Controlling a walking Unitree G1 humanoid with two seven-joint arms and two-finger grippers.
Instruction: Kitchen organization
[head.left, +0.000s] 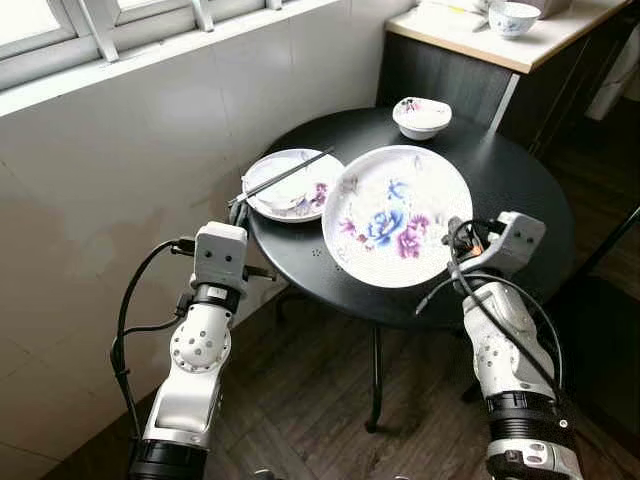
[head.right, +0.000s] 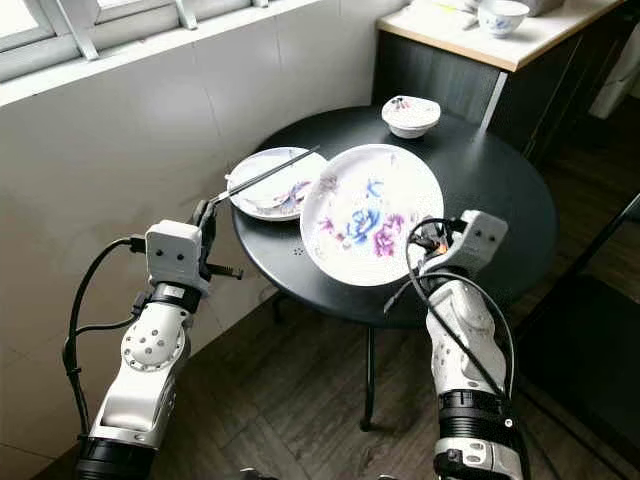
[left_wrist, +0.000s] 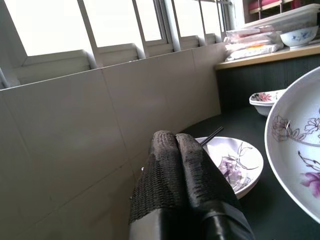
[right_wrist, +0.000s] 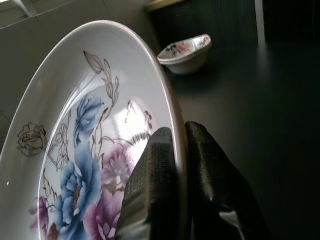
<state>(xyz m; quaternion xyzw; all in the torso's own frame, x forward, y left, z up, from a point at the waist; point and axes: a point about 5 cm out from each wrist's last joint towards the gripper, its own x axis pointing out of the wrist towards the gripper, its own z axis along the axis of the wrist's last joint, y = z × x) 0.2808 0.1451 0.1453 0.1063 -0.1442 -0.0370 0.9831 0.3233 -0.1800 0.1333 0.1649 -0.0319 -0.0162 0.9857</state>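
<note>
A large white plate (head.left: 395, 215) with blue and purple flowers is held tilted over the near side of the round black table (head.left: 510, 170). My right gripper (right_wrist: 178, 132) is shut on its near right rim, one finger on each face. A smaller floral plate (head.left: 293, 185) lies at the table's left edge with black chopsticks (head.left: 285, 175) across it. A small floral bowl (head.left: 422, 116) stands at the table's far side. My left gripper (left_wrist: 175, 137) is shut and empty, just off the table's left edge, close to the small plate.
A tiled wall (head.left: 120, 180) under a window runs along the left, close to my left arm. Behind the table is a dark cabinet with a light counter (head.left: 470, 35) that carries a blue-patterned bowl (head.left: 513, 17). Wooden floor lies below the table.
</note>
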